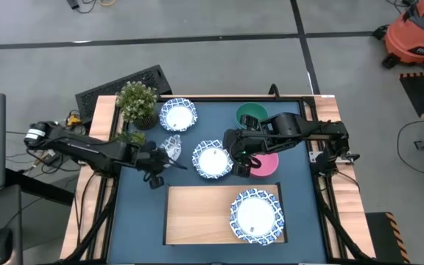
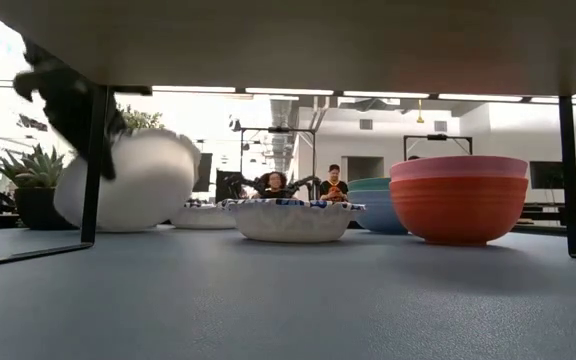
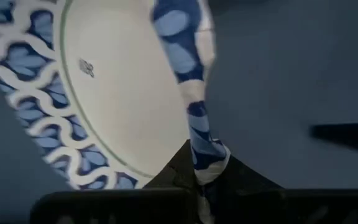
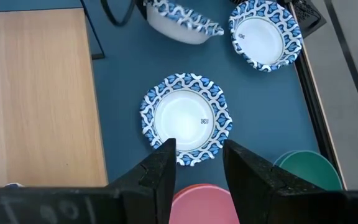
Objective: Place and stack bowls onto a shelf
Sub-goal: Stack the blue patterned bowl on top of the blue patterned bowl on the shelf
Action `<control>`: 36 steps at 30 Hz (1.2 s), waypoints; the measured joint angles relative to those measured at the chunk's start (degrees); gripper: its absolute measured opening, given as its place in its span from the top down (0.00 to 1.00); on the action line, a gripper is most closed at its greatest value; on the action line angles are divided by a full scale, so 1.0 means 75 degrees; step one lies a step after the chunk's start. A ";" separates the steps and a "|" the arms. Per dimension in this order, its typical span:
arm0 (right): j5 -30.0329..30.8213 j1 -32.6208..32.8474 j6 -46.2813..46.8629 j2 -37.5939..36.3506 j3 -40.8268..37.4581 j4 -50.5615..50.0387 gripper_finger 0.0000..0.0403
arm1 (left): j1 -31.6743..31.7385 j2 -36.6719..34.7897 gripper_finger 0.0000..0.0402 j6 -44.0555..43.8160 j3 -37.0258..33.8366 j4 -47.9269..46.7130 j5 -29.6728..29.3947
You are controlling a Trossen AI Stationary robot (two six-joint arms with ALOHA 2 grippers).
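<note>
My left gripper (image 1: 162,154) is shut on a white bowl with a blue patterned rim (image 1: 171,146), which stands tilted on edge left of the table's middle (image 2: 128,180). My right gripper (image 4: 197,165) is open and empty. It hovers between a second patterned bowl (image 4: 186,119) and the pink-red bowl (image 4: 204,202), both resting on the blue surface. A third patterned bowl (image 1: 178,115) and the green bowl (image 1: 250,114) sit at the far side. A further patterned bowl (image 1: 256,215) rests on the light-wood shelf (image 1: 197,213). My left gripper pinches the patterned rim (image 3: 205,163) of the bowl, one finger inside and one outside. The fingers come from the table's left. The bowl is tipped steeply, its underside toward the near edge (image 2: 133,190). Whether its lower edge touches the table, I cannot tell.
A potted plant (image 1: 137,103) stands at the far left corner. A dark frame post (image 2: 93,165) stands in front of the held bowl in the low view. The shelf's left part (image 4: 36,93) is bare. People sit in the room behind the table (image 2: 303,185).
</note>
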 joint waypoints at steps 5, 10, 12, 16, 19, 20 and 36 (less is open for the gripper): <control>0.0000 0.0000 -0.0003 0.0000 0.0000 0.0013 0.61 | 0.0000 -0.0472 0.99 -0.0061 0.0695 -0.0364 0.0017; -0.0009 0.0004 -0.0182 0.0000 0.0000 0.0144 0.61 | 0.0000 -0.0754 1.00 0.0040 0.1449 -0.0784 0.0173; -0.0009 0.0048 -0.0464 0.0000 0.0000 0.0356 0.61 | 0.0000 -0.0814 1.00 0.0245 0.1747 -0.0821 0.0647; -0.0104 0.0120 -0.1277 0.0000 0.0000 0.0954 0.61 | 0.0000 -0.0875 1.00 0.0844 0.2424 -0.0803 0.1779; -0.0368 0.0125 -0.1994 0.0000 0.0000 0.1443 0.61 | -0.0003 -0.0864 1.00 0.1487 0.2880 -0.0808 0.2556; -0.0465 0.0126 -0.2264 0.0000 0.0000 0.1579 0.61 | -0.0017 -0.0864 1.00 0.1781 0.3009 -0.0805 0.2799; -0.1839 0.0175 -0.4260 0.0023 0.0000 0.3243 0.61 | -0.0731 -0.0846 1.00 0.5734 0.3531 -0.0692 0.2588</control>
